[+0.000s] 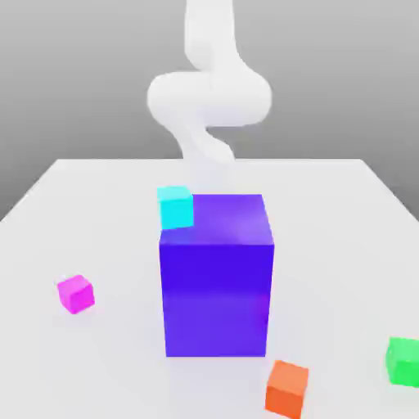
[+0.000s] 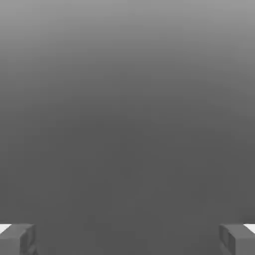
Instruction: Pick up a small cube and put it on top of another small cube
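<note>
The small magenta cube [image 1: 75, 294] rests on the white table [image 1: 106, 204] toward the exterior view's left. At the exterior view's right edge, near the front, sits the small green cube [image 1: 403, 361], far from the magenta one. My white arm [image 1: 209, 98] curls up behind the big block at the back of the table. In the hand view my gripper [image 2: 127, 240] stands open. Its grey fingertips [image 2: 19, 239] are wide apart, with nothing between them and plain grey background beyond.
A tall blue-violet block [image 1: 216, 274] stands in the middle of the table. A small cyan cube [image 1: 175, 206] lies on top, at its upper left corner. A small orange cube [image 1: 287, 389] sits at the front, between the block and the green cube.
</note>
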